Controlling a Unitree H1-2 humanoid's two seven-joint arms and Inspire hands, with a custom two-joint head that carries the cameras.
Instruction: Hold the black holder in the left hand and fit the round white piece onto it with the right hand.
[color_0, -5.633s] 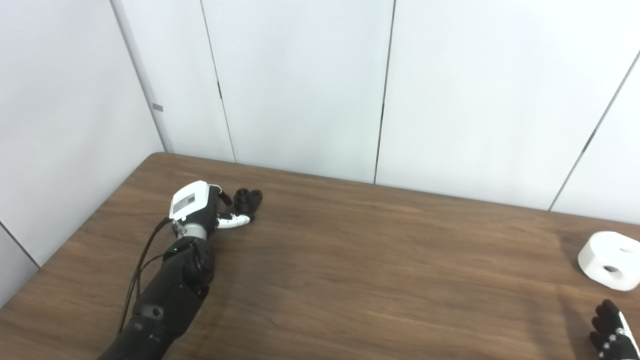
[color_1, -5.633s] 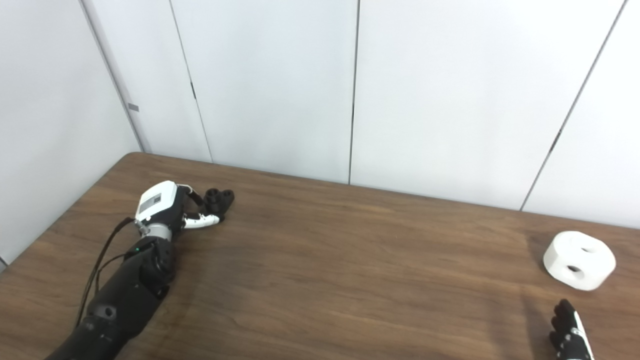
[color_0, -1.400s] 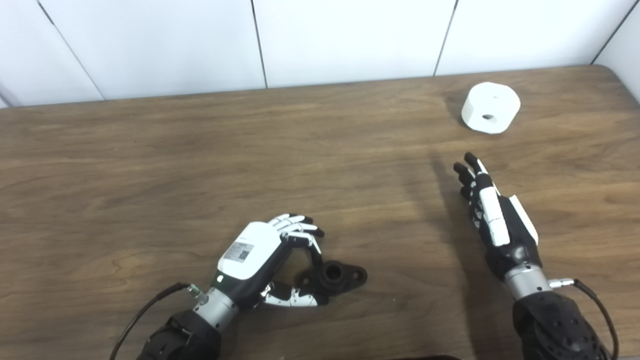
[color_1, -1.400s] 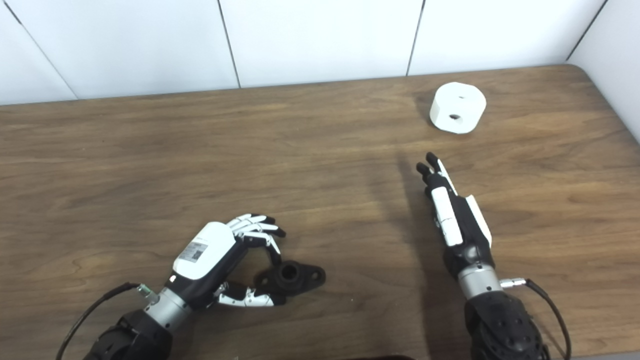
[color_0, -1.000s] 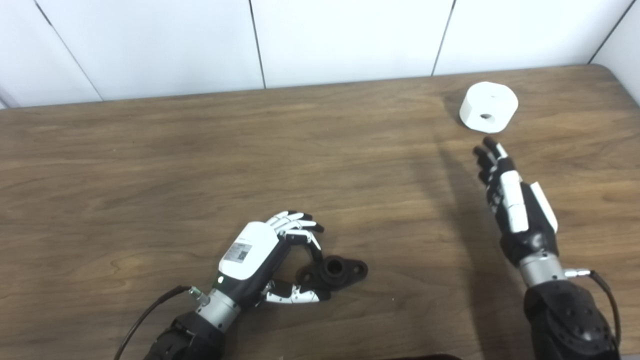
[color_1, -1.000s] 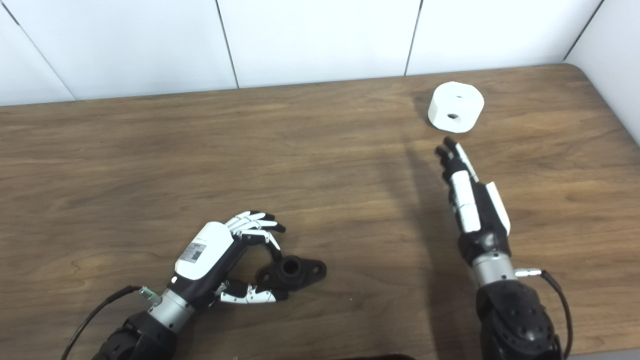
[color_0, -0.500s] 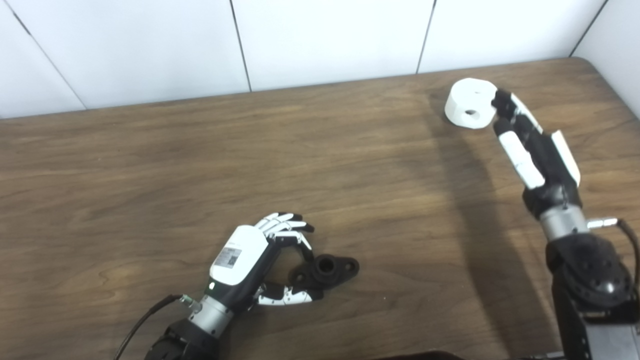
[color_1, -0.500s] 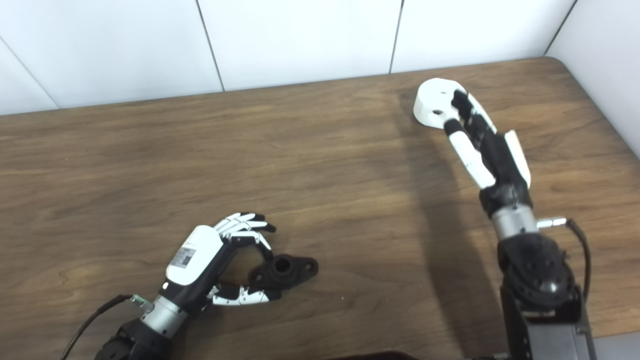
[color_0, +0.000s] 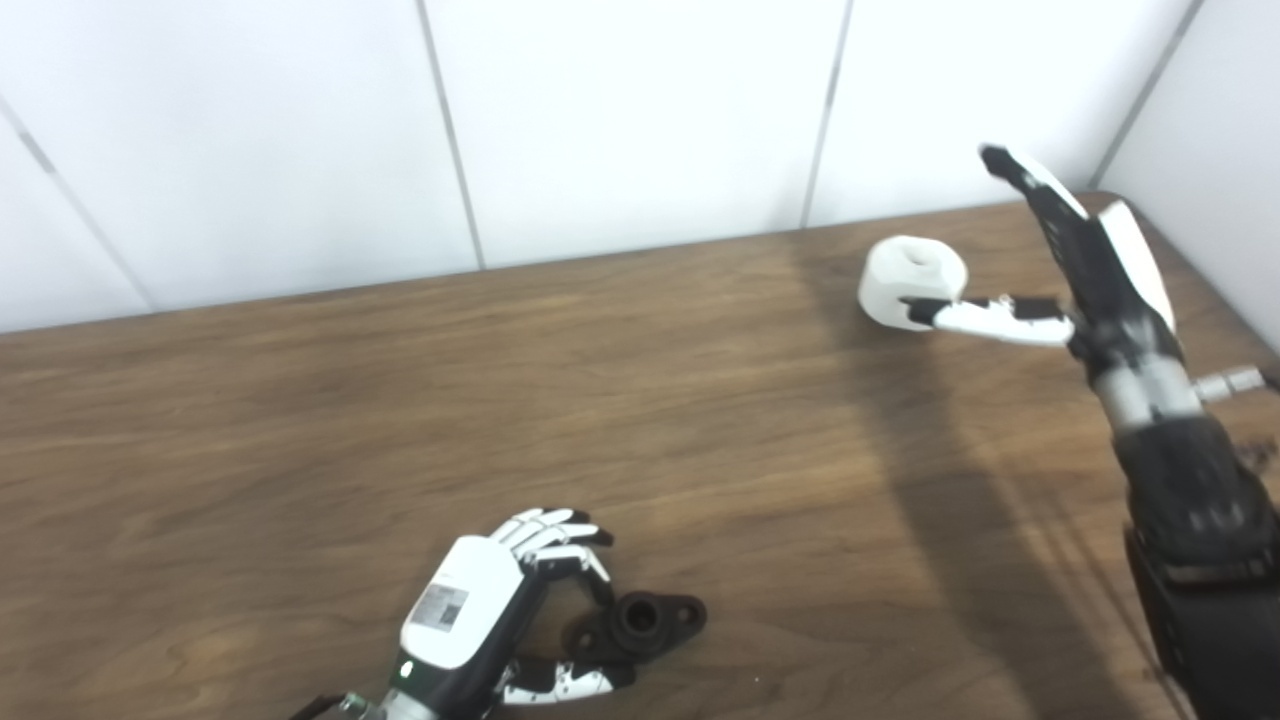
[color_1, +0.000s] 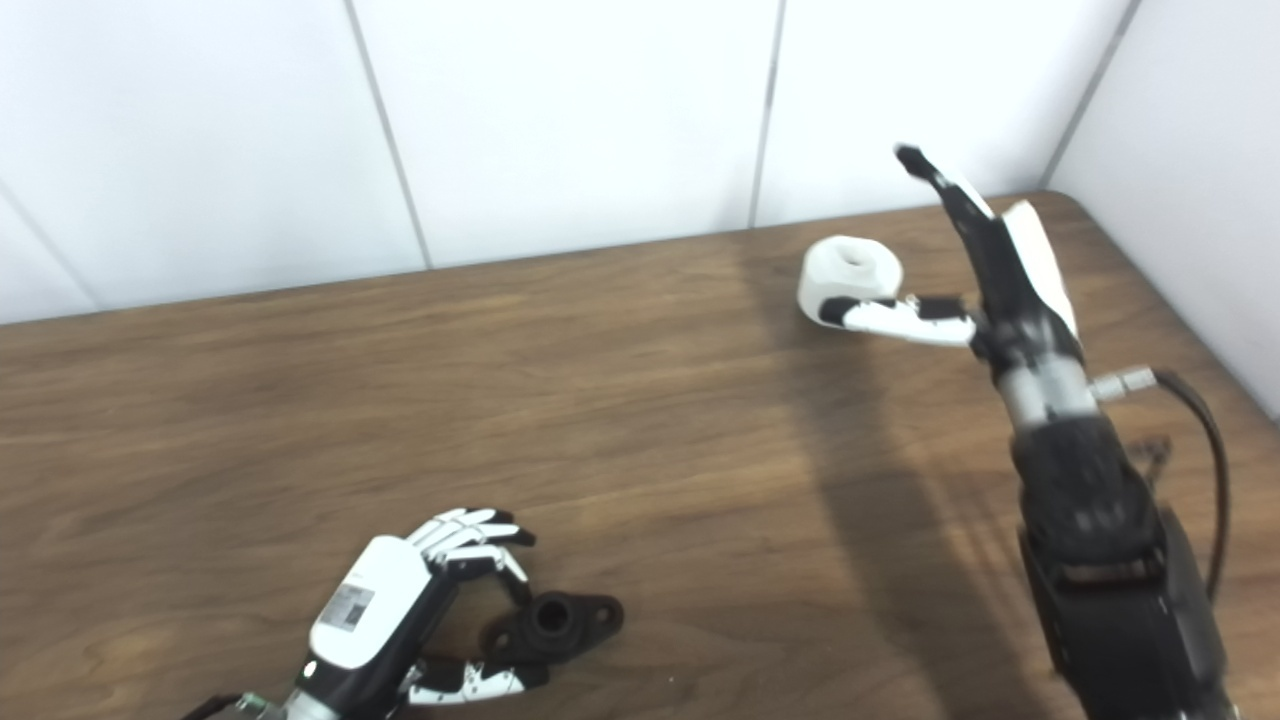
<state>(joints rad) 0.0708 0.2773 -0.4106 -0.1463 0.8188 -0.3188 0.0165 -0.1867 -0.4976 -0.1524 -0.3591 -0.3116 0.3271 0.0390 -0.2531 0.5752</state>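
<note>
- Fingers of your left hand (color_0: 480, 625) curl around one end of the black holder (color_0: 640, 625), which lies on the table (color_0: 300, 420); thumb below it, other fingers above, a loose pinch.
- Holder looks stiff and light; I think the flange end is the good place to grip.
- Far from you, your right hand (color_1: 985, 270) is spread wide and holds nothing; its thumb tip hovers above and in front of the round white piece (color_1: 850, 272).
- White piece seems rigid and smooth, maybe slippery; take it across its round sides.
- Count: one holder, one white piece.
</note>
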